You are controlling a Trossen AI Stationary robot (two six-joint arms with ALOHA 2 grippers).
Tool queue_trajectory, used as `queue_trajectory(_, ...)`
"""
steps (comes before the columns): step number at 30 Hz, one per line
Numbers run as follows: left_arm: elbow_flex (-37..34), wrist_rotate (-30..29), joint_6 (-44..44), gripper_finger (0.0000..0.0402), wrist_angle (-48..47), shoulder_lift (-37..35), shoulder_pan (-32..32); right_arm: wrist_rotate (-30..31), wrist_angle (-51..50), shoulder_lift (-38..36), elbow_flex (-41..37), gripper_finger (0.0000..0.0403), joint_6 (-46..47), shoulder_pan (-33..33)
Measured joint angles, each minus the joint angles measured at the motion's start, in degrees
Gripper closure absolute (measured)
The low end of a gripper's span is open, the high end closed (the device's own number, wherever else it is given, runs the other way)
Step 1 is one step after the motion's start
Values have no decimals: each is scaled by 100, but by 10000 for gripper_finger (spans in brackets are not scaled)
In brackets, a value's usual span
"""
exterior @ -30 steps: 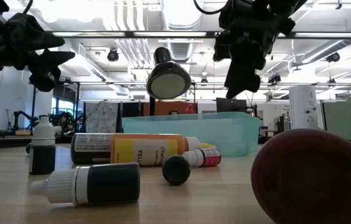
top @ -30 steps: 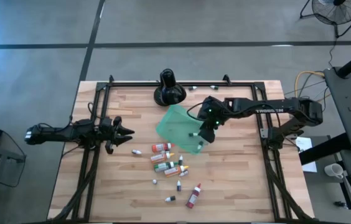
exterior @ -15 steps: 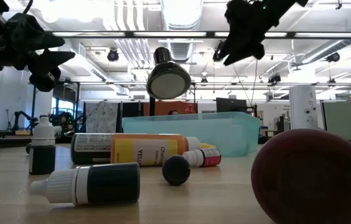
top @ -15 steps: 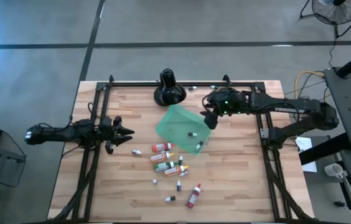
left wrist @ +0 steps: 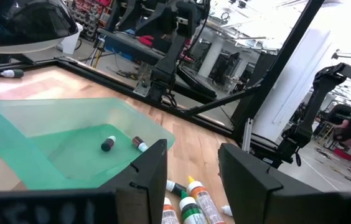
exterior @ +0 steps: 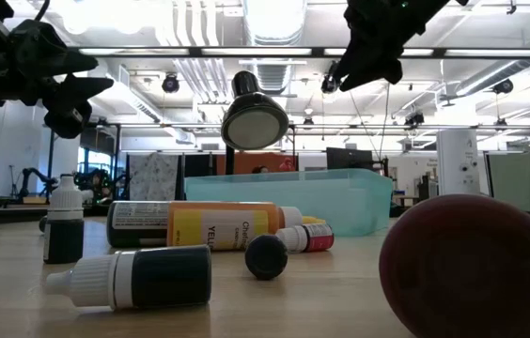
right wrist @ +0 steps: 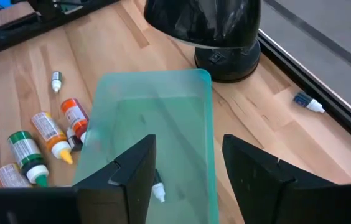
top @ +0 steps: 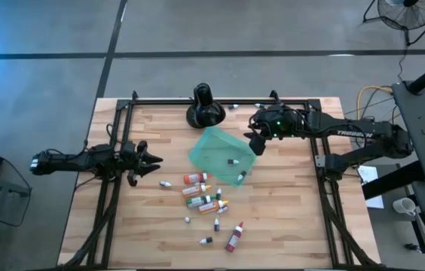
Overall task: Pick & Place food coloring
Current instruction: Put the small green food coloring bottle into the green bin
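Well, the teal tray point(top: 216, 154) sits mid-worktop point(top: 288, 218), just in front of the black round-based stand point(top: 205, 109), and it holds two small food coloring bottles point(top: 235, 168): one near the middle, one close to its near edge. In the left wrist view they lie side by side on the tray's floor.

Most of the food coloring bottles point(top: 205, 197) lie scattered on the bare wood just in front of the tray, some orange, green and yellow in a loose cluster, a red one point(top: 234, 237) farther toward the front edge. Two more bottles lie behind the tray, one near the stand and one farther right.

The right end effector point(top: 255, 143) hangs above the tray's far corner, fingers parted and holding nothing; the bottles inside lie below and just ahead of it. The left end effector point(top: 154, 162) waits at the worktop's left side, fingers partly apart and empty, the scattered bottles near it.
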Motion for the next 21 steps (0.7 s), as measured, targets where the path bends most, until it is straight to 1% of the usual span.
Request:
queue_trajectory(7,1,1,0,284,0,1,0,-30,485,9,17,227,13,1)
queue_trajectory(10,0,0,-1,284,0,0,2,-29,480,80,19,228,363,-49)
queue_trajectory(15,1,1,0,284,0,1,6,-22,413,312,19,228,1255,-306)
queue_trajectory(21,1,2,0,284,-1,1,7,-23,471,467,19,229,1281,-363)
